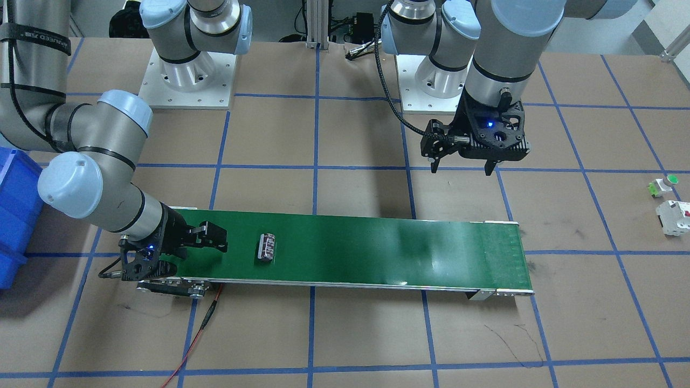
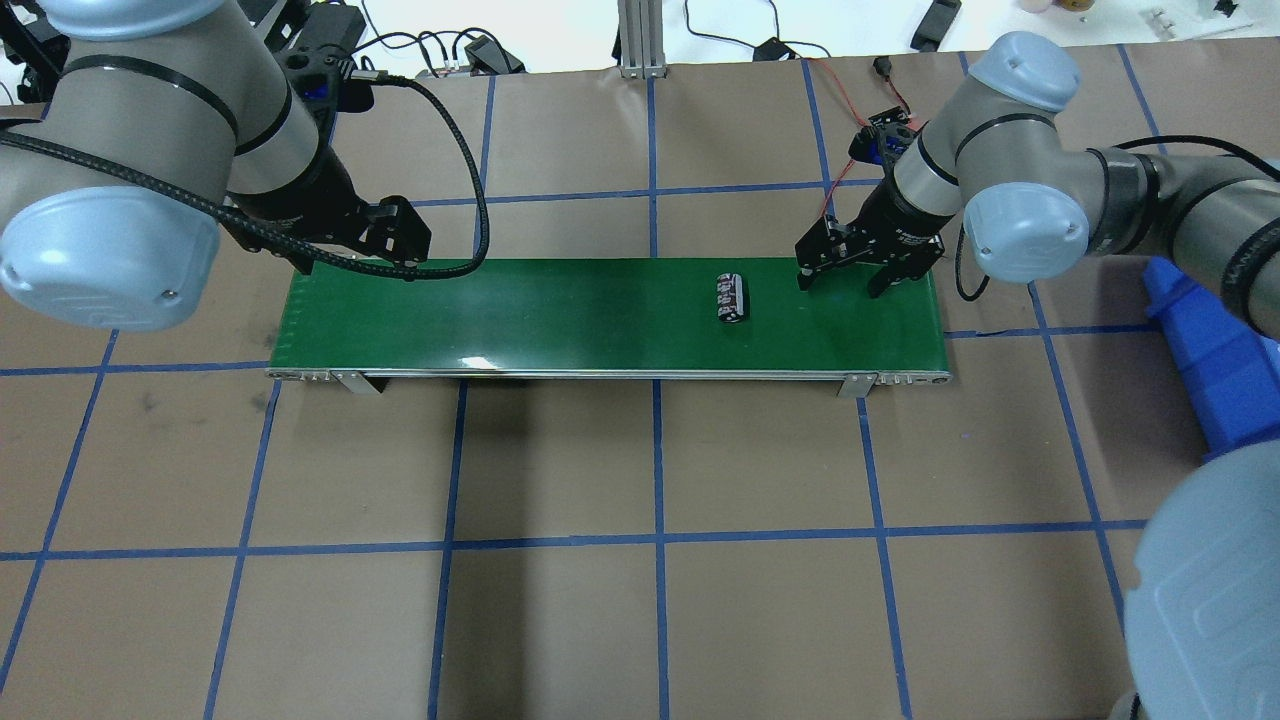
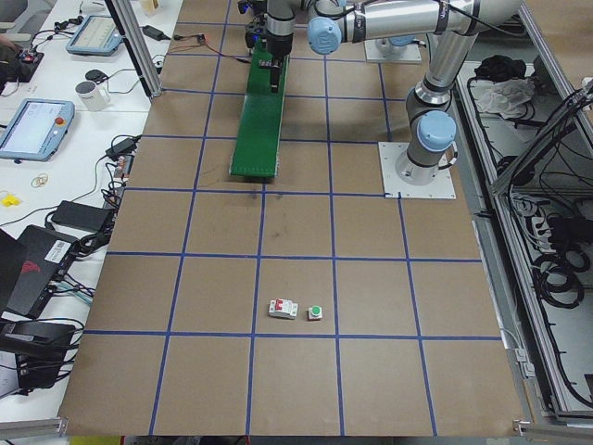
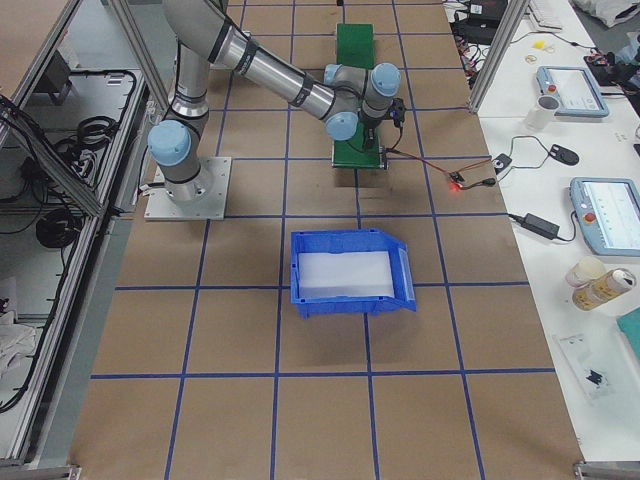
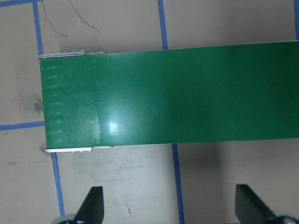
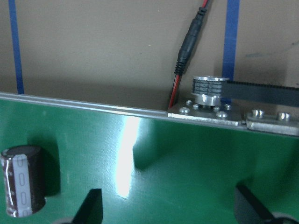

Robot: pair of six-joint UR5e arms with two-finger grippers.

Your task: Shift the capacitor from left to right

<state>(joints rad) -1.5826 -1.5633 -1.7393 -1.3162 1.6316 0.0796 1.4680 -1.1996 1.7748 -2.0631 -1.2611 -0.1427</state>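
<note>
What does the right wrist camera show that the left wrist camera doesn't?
Only right wrist: the capacitor lying on the green belt at lower left, plus a red-and-black cable and a pulley past the belt's edge. Only left wrist: the belt's bare end, with table on both sides. Both: the green belt, with the right gripper and left gripper each open.

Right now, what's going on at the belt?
The capacitor lies on its side on the green conveyor belt, nearer the robot's right end, with nothing holding it. The right gripper hangs low over that end with its fingers open, and the capacitor is just outside them. The left gripper hovers open and empty beside the belt, near its other end. The pickup is not yet done.
</note>
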